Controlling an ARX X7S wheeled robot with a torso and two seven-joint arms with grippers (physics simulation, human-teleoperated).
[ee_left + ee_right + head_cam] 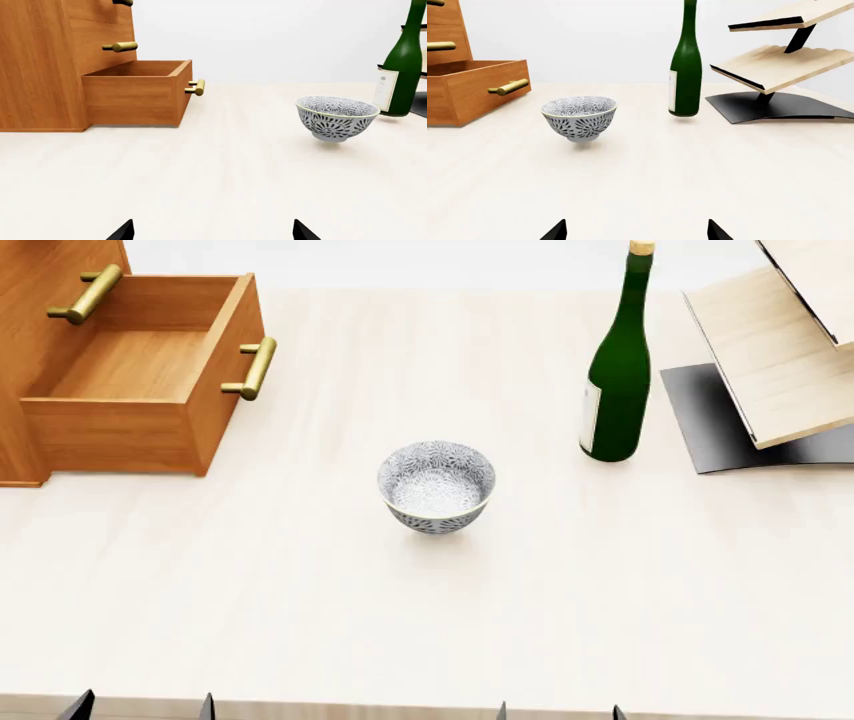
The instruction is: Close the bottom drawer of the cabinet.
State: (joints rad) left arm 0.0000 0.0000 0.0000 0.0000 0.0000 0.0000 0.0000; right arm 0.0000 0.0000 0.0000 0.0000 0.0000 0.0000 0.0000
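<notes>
Bottom drawer pulled fully out of the cabinet, far left of the bowl. Left hand and right hand both spread apart, empty, well short of the drawer. Risk: pushing one corner, jamming it askew; or clipping the bowl reaching across the desk.

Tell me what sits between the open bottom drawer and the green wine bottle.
The patterned bowl, nearer the camera than the bottom drawer and green wine bottle; clearest in the head view.

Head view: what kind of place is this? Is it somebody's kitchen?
Probably not a real kitchen: it looks like a computer-made tabletop scene. A wooden cabinet with its bottom drawer open, a patterned bowl and a green bottle stand before a blank background.
</notes>
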